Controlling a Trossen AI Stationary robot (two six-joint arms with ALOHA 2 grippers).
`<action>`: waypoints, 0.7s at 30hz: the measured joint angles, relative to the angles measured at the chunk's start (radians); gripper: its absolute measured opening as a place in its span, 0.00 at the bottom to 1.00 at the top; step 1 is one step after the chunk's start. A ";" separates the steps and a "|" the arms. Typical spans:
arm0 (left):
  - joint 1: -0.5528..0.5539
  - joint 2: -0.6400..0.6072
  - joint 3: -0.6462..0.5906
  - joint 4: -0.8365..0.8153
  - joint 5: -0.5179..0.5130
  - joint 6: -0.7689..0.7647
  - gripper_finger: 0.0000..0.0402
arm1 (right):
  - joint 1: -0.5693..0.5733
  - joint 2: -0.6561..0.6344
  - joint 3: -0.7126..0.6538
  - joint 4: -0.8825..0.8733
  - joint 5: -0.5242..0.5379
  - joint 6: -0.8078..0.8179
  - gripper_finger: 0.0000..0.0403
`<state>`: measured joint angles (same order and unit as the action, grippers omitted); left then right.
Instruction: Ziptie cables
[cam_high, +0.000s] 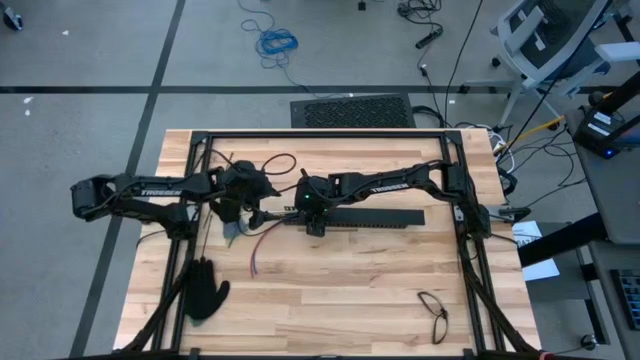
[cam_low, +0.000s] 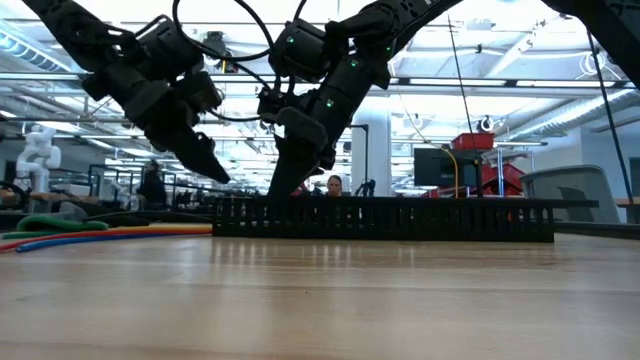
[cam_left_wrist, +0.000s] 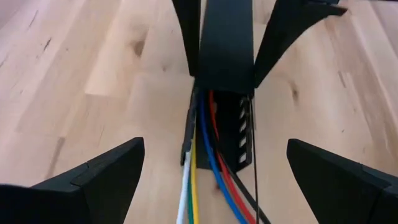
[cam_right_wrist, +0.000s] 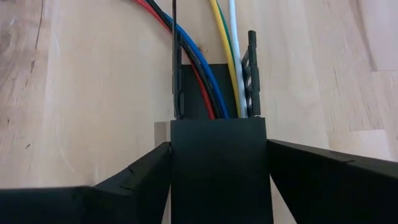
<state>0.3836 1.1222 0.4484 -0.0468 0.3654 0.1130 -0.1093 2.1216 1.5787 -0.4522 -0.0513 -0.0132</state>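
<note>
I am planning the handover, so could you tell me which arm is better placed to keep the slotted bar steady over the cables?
Right, probably. The right gripper already straddles the black slotted bar where the cables run in. The left gripper hangs open over the cables, short of the bar end.

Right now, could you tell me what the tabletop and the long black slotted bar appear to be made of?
The pale wooden tabletop looks like butcher-block planks: grain and board seams show, satin finish. The long black slotted bar looks like moulded plastic, matt, with regular cut slots; coated metal cannot be ruled out.
</note>
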 joint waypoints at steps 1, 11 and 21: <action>0.000 0.008 0.000 0.001 0.004 0.002 0.97 | 0.000 0.000 0.000 0.000 0.000 0.000 0.60; -0.013 0.243 0.005 0.130 0.051 0.080 0.97 | 0.000 0.000 0.000 0.000 -0.002 -0.001 0.60; -0.026 0.272 0.018 0.249 0.041 0.119 0.97 | -0.002 0.000 0.000 -0.002 -0.002 0.000 0.60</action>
<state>0.3580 1.3939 0.4660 0.2024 0.4063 0.2320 -0.1108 2.1216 1.5787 -0.4538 -0.0528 -0.0136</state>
